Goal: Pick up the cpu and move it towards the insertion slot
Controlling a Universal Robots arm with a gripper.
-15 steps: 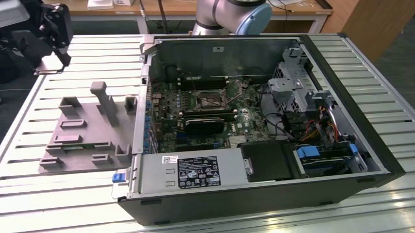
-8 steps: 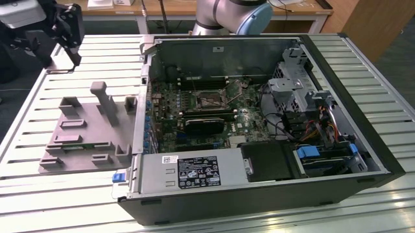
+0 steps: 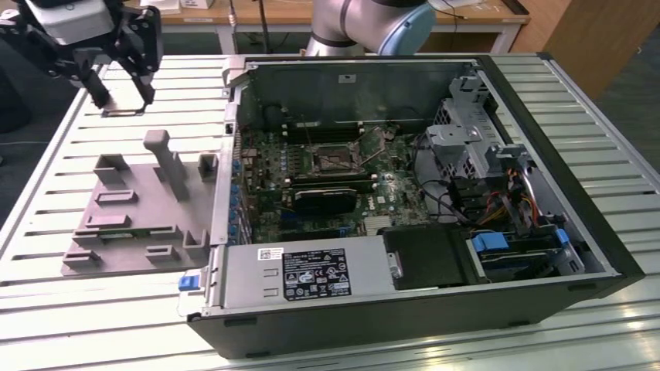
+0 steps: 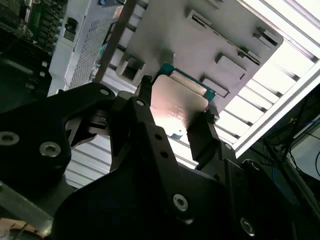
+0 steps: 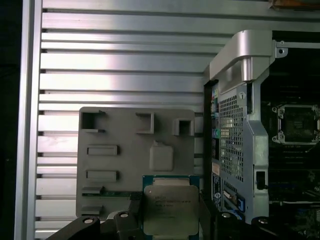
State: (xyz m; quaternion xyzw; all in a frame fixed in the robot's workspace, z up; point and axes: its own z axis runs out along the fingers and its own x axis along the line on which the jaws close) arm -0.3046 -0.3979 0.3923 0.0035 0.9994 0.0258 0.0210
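Observe that the end effector (image 3: 122,97) pinches the cpu (image 5: 170,210) by two opposite edges, silvery top showing in both wrist views, and holds it raised clear of the gray fixture plate (image 3: 113,209) on the tabletop (image 3: 103,309). The insertion slot (image 3: 332,160) sits inside the open computer case (image 3: 413,309), well apart from the plate toward the exterior view's right.

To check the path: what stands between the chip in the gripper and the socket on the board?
The computer case's metal wall stands between the chip and the socket, as the first wrist view shows.
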